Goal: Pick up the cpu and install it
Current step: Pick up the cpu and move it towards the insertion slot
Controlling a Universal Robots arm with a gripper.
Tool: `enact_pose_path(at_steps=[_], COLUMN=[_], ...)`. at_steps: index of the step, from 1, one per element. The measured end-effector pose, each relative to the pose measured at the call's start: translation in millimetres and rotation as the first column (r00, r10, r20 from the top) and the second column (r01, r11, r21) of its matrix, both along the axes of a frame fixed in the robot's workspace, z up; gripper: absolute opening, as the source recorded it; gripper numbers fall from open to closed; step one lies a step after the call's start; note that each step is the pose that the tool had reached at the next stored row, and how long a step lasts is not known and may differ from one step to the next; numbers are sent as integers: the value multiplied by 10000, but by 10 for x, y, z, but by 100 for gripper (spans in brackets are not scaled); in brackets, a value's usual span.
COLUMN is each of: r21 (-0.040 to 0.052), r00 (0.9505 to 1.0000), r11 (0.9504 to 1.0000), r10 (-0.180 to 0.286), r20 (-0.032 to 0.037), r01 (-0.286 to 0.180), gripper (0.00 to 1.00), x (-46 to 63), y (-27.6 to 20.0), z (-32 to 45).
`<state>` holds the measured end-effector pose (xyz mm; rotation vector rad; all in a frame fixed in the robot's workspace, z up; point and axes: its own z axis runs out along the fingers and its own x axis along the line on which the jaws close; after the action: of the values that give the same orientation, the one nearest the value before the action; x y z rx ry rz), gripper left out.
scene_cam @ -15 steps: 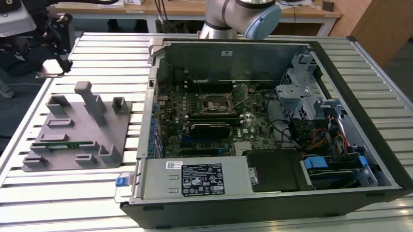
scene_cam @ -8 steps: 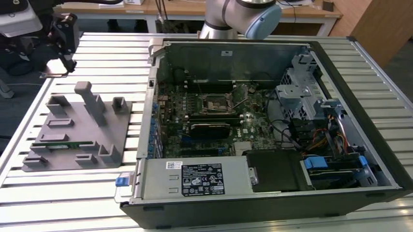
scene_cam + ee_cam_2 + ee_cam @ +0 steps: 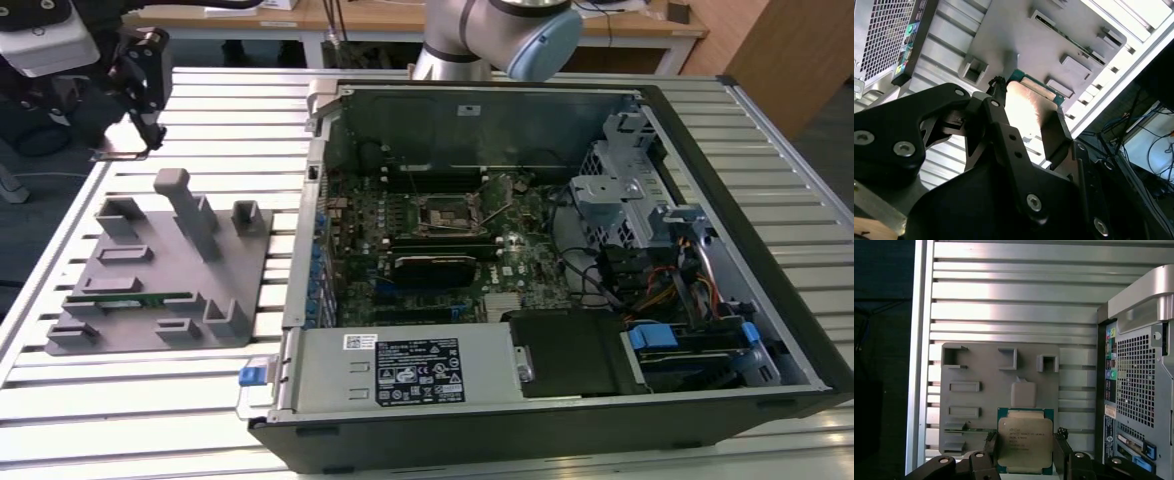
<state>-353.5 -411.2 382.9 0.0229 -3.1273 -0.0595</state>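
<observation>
The slatted bench carries an open computer case and, beside it, a grey tray. The tool hangs off the bench near the tray, pinching the cpu by two opposite edges — held clear of the tray.

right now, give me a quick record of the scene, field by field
gripper: shut on the cpu
cpu: gripped at two opposite edges, held above the grey tray, metal top facing the first wrist camera
grey tray: on the slatted table, to the exterior view's left of the open computer case
memory stick: lying on the tray
cpu socket: on the motherboard inside the case
</observation>
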Motion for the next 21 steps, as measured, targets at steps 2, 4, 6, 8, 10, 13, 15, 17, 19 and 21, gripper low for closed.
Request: enact_pose_path(at_steps=[2, 4, 6, 8, 10, 13, 15, 17, 19, 21], r21=[0, 0, 0, 0, 0, -1, 0, 0, 0, 0], r00=[10000, 10000, 10000, 10000, 10000, 10000, 10000, 10000, 10000, 10000], r11=[10000, 10000, 10000, 10000, 10000, 10000, 10000, 10000, 10000, 10000], r10=[0, 0, 1, 1, 1, 0, 1, 1, 0, 0], r20=[0, 0, 1, 0, 1, -1, 0, 0, 1, 1], r01=[0, 0, -1, -1, -1, 0, -1, -1, 0, 0], gripper=[53, 53, 53, 53, 53, 53, 53, 53, 53, 53], x=[19, 42, 63, 83, 97, 126, 152, 176, 198, 220], y=[0, 0, 0, 0, 0, 0, 0, 0, 0, 0], z=[0, 0, -1, 0, 0, 0, 0, 0, 0, 0])
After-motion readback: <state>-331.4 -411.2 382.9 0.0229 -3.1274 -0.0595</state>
